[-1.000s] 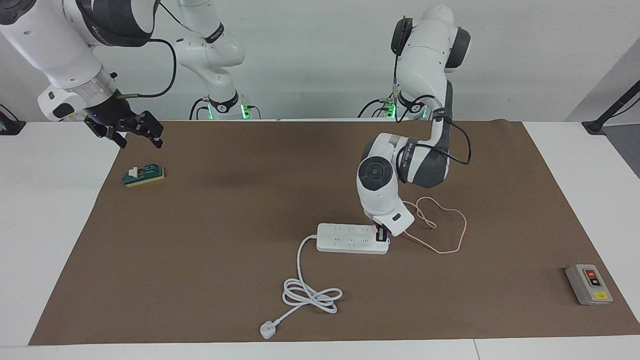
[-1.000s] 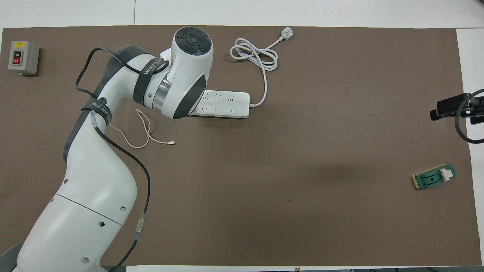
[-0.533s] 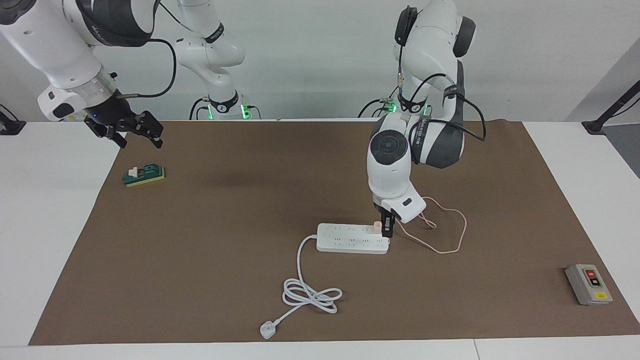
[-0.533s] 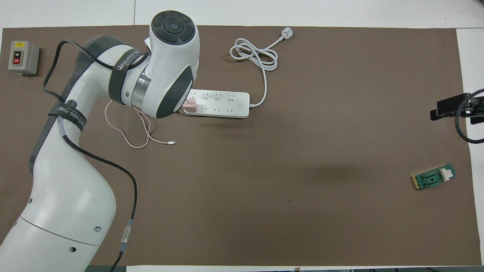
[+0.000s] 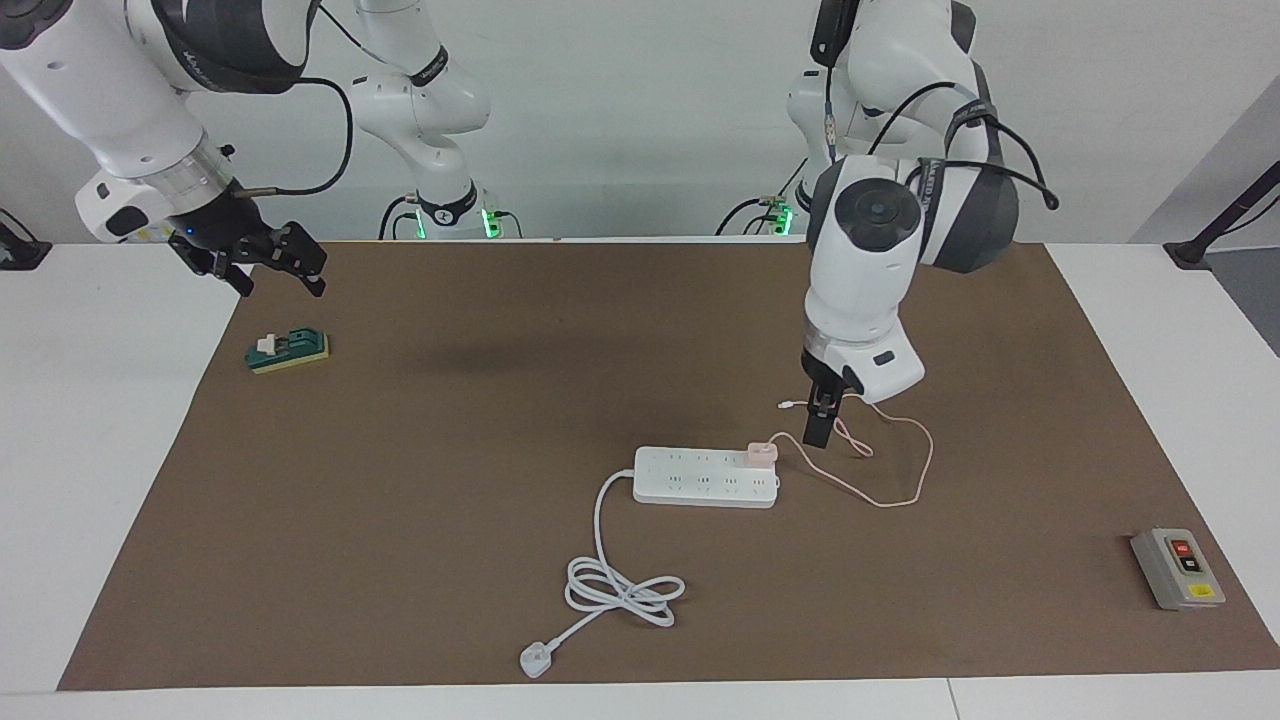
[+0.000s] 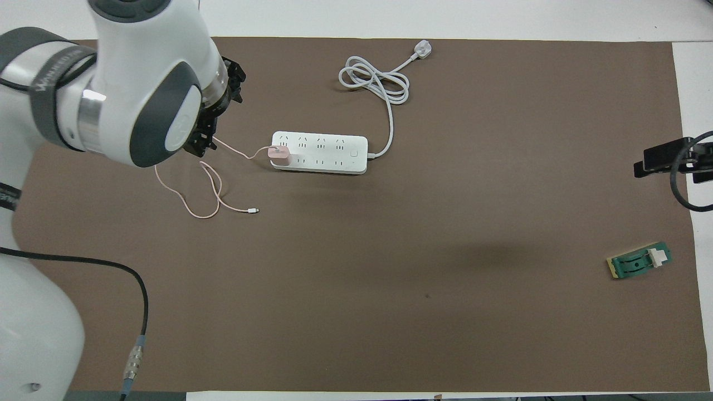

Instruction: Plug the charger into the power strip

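A brown mat (image 5: pixel 500 420) covers most of the white table (image 5: pixel 100 420). The left arm (image 5: pixel 865 260) reaches out from its base and hangs its left gripper (image 5: pixel 818 432) in the air over the pink cable (image 5: pixel 905 495), just off the strip's end and clear of everything; it holds nothing, and its fingers stand wide open. The right arm (image 5: pixel 110 110) waits at its own end of the table, with the right gripper (image 5: pixel 275 262) raised over the mat's edge, fingers spread apart and empty. The strip (image 5: pixel 705 477) lies flat near the middle of the mat, long side running from one arm's end toward the other. Its thick white cord (image 5: pixel 615 585) leaves the end toward the right arm, runs away from the robots, loops in a coil and ends in a white plug (image 5: pixel 536 660) near the mat's edge. The charger (image 5: pixel 761 453) stands seated in the strip's end socket toward the left arm, in the row nearer to the robots. Its cable curls on the mat beside that end, and its small connector (image 6: pixel 254 210) lies nearer to the robots than the strip. A grey switch box (image 5: pixel 1177 568) sits near the mat's corner at the left arm's end. A small green block (image 5: pixel 288 350) sits on the mat below the right gripper.
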Robot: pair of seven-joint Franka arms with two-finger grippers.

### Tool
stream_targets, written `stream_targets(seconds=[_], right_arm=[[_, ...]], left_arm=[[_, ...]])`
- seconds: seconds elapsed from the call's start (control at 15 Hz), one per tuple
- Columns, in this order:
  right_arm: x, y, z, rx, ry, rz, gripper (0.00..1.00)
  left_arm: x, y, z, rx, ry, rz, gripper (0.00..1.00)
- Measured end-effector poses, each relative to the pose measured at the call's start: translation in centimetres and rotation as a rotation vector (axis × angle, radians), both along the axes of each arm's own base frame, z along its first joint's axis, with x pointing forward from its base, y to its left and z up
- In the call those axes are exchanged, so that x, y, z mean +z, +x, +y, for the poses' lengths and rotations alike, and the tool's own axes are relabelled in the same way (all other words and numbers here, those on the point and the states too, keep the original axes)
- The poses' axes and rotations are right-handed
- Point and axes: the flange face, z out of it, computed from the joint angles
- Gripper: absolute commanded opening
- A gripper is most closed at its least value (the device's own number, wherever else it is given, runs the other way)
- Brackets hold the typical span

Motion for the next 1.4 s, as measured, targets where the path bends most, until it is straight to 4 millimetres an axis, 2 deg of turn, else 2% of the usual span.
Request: stream_targets(seconds=[0.2, 0.33, 0.73, 0.87, 1.0, 1.13, 1.4], right_arm=[[0.0, 0.0, 0.0, 0.0, 0.0, 0.0, 1.0], [0.0, 0.0, 0.0, 0.0, 0.0, 0.0, 1.0], [0.0, 0.0, 0.0, 0.0, 0.0, 0.0, 1.0], [0.0, 0.0, -0.1, -0.002, 0.0, 0.0, 1.0], [0.1, 0.0, -0.6, -0.011, -0.001, -0.006, 1.0], [0.3, 0.2, -1.0, -0.02, -0.005, -0.034, 1.0], [0.4, 0.4, -1.3, -0.025, -0.007, -0.049, 1.0]], left_arm=[[4.1, -0.2, 4.8, -0.123, -0.029, -0.014, 1.0], [6.0, -0.4, 8.2, -0.234, -0.029, -0.012, 1.0], [9.6, -1.3, 19.4, -0.584, -0.027, 0.017, 1.0], [10.6, -2.3, 22.2, -0.668, -0.033, 0.045, 1.0], [11.3, -3.0, 24.0, -0.699, -0.038, 0.055, 1.0], [11.3, -3.3, 24.7, -0.742, -0.042, 0.063, 1.0], [9.0, -4.2, 24.4, -0.79, -0.051, 0.062, 1.0]])
